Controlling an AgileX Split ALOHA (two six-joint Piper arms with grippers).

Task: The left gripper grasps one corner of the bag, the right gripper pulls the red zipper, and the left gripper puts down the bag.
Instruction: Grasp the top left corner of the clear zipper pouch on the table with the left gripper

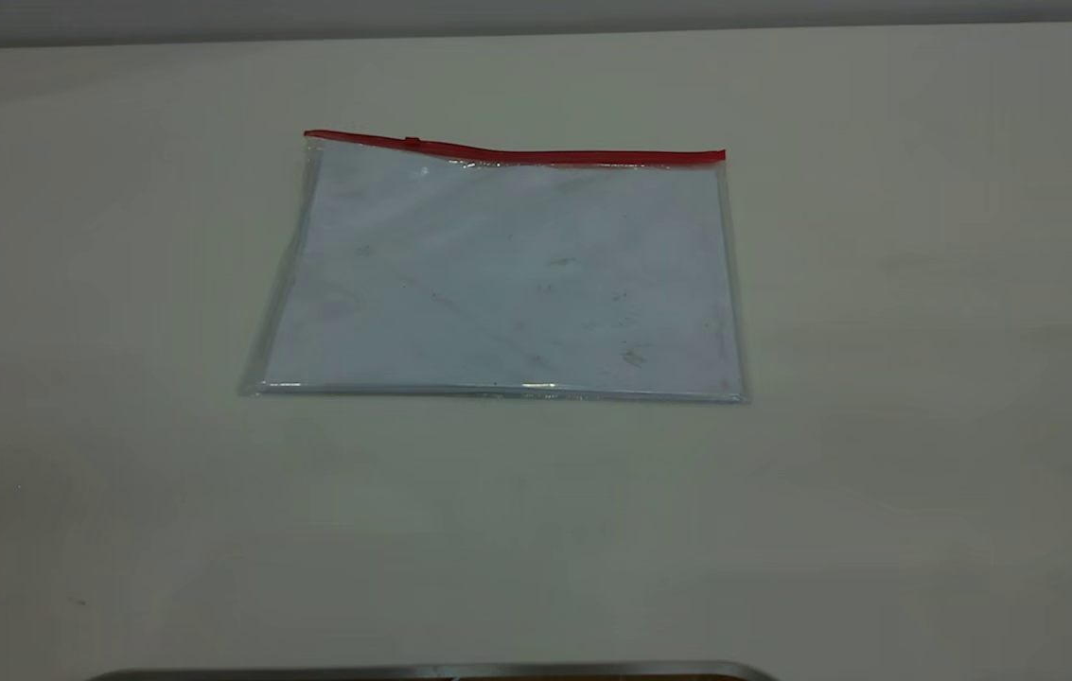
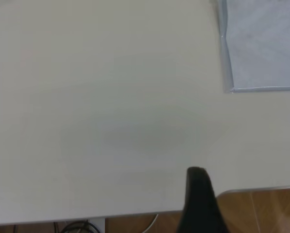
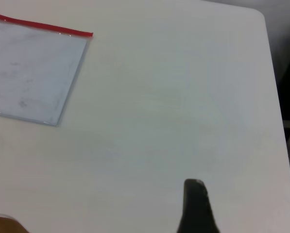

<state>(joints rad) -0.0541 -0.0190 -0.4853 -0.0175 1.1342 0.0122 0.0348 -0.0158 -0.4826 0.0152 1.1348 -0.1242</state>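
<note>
The bag [image 1: 498, 274], a flat clear pouch with dark smudges, lies flat on the white table near its middle. The red zipper [image 1: 536, 154] runs along the bag's far long edge, and its small slider tab [image 1: 412, 142] sits near the left end. Neither arm shows in the exterior view. In the left wrist view, only a black part of the left gripper [image 2: 199, 199] shows, near the table's front edge and well apart from the bag's corner [image 2: 261, 43]. In the right wrist view, the right gripper [image 3: 196, 206] hangs over bare table, far from the bag [image 3: 33, 73] and its zipper [image 3: 42, 25].
The table's near edge [image 2: 135, 213] gives way to wooden floor [image 2: 261, 208], where cables [image 2: 76, 227] lie. The table's rounded far corner [image 3: 259, 14] and side edge show in the right wrist view. A grey metallic strip [image 1: 431, 672] lies at the exterior view's bottom.
</note>
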